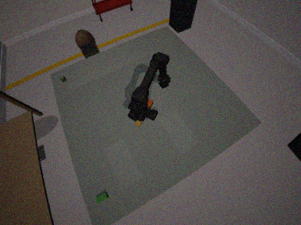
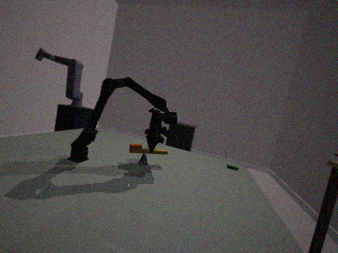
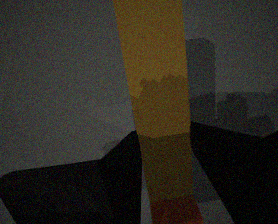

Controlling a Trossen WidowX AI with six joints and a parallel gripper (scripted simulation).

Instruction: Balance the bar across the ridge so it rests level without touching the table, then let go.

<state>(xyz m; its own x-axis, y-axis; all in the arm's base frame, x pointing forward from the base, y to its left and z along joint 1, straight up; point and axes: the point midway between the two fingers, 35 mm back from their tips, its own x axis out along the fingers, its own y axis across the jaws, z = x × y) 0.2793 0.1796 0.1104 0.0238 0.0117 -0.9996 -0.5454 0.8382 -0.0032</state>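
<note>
Claw [image 2: 152,148] clamped on bar [image 2: 148,150], mid-table, well clear of every edge, just above ridge [image 2: 143,159]. I should lower slowly, keep the bar level and centred, then release evenly.

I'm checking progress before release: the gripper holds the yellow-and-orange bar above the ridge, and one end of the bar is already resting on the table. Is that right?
Not quite. In the exterior view the bar sits roughly level over the ridge, with both ends off the table; neither end rests on it. The rest holds: the gripper is shut on the bar.
</note>
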